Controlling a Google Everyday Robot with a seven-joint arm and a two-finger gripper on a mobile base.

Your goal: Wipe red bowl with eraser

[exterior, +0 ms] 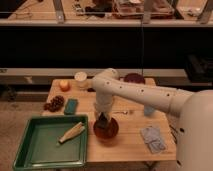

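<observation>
The red bowl (106, 131) sits on the wooden table near its front edge, just right of the green tray. My white arm reaches down from the right, and my gripper (102, 121) points straight down into the bowl. It is shut on the eraser (102, 123), a small dark block at its tip that is low over the bowl's dark inside. I cannot tell whether the eraser touches the bowl.
A green tray (30, 150) at the front left holds a pale husk-like item (71, 132). On the table are a teal pad (71, 106), grapes (54, 103), an orange (64, 85), a white cup (80, 79), a maroon dish (134, 78), a spoon (123, 112) and a grey cloth (153, 138).
</observation>
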